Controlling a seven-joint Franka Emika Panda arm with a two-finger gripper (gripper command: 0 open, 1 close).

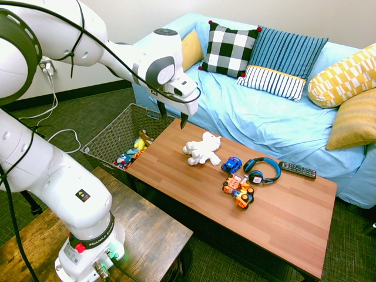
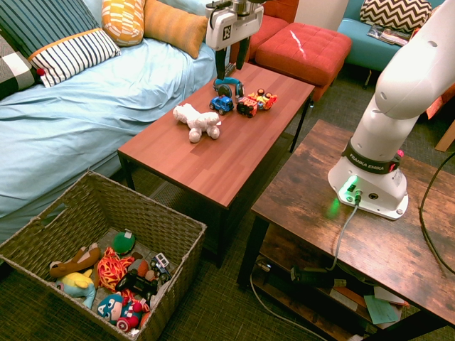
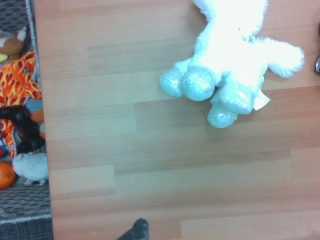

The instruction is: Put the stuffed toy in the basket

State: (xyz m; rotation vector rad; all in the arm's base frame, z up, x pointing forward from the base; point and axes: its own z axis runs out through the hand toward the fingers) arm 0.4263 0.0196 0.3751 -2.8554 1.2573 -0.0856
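A white robot arm (image 1: 82, 205) rises from a dark wooden side table (image 1: 138, 238) in the foreground; beyond it, a grey woven basket (image 1: 108, 132), holding a jumble of colourful toys (image 1: 132, 154), stands at the short end of a coffee table (image 1: 276, 217); the gripper (image 1: 173, 120), open and empty, hangs above the scene; the white stuffed toy (image 1: 202, 149) lies on the coffee table, toward the basket-end edge; an orange toy truck (image 1: 238, 191) and a blue toy car (image 1: 231, 165) sit farther along, beside blue-and-black headphones (image 1: 262, 178); a remote (image 1: 298, 170) lies by the sofa-side edge; behind, patterned pillows (image 1: 230, 49) line a blue-covered sofa (image 1: 247, 108).
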